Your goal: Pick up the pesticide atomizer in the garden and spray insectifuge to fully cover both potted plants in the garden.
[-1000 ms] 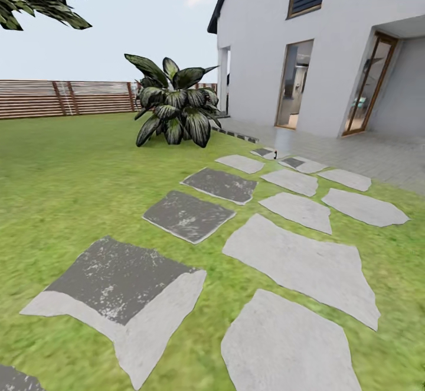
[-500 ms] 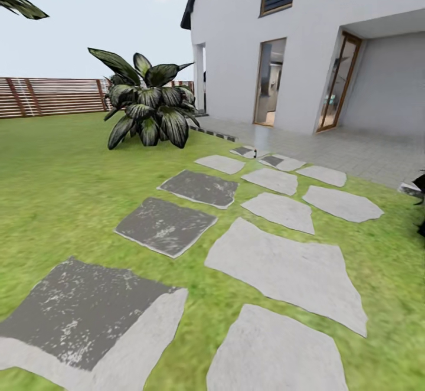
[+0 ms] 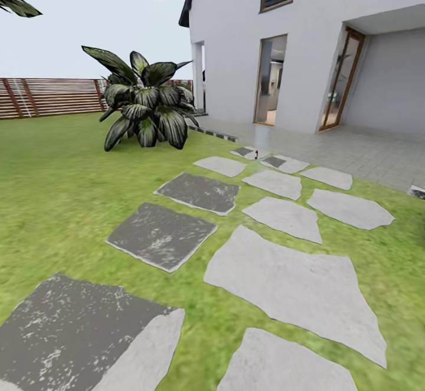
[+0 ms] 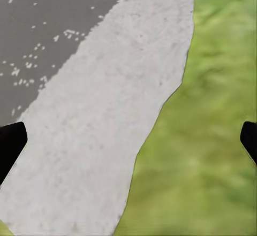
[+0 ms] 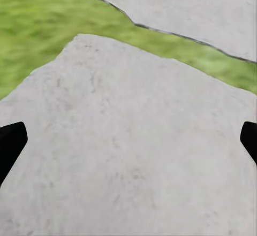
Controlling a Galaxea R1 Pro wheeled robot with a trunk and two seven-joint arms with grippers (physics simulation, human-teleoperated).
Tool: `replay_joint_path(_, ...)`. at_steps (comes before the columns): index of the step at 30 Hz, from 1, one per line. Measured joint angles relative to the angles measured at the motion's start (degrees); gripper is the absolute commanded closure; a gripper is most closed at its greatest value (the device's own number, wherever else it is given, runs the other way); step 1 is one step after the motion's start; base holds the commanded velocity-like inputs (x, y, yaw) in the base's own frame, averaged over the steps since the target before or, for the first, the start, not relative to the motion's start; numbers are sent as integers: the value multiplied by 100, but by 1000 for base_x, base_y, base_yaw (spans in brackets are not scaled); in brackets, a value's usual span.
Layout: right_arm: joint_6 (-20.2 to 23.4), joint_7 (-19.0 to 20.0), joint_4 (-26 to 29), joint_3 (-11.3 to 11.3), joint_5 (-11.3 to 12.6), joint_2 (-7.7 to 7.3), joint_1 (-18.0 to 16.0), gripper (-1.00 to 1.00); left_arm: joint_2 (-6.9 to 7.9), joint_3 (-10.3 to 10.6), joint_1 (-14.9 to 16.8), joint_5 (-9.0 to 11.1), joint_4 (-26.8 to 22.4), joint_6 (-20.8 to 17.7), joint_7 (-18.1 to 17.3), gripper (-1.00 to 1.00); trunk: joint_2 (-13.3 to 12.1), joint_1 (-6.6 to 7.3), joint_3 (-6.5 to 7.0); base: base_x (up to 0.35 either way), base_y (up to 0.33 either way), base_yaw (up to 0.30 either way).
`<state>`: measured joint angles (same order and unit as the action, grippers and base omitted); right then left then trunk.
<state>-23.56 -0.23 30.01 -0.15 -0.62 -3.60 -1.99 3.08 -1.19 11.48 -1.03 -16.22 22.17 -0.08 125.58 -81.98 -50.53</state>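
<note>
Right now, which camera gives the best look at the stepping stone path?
The head view: the stepping stones run across the lawn toward the house. Each wrist view catches just part of a pale slab with grass beside it.

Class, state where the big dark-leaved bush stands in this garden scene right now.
In the head view the bush stands on the lawn at upper left, in front of the wooden fence and just left of the house corner, beyond the stepping stones.
</note>
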Motion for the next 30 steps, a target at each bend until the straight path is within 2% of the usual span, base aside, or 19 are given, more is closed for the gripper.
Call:
replay_joint_path(19, 5, 7, 8, 6, 12, 0, 0, -100, 1, -1, 0, 0, 0, -3, 0, -100, 0, 0, 0, 339, 0, -1)
replay_joint_path(30, 1, -1, 10, 2, 9, -1, 3, -100, 4, -1, 2, 0, 2, -3, 0, -100, 0, 0, 0, 339, 0, -210)
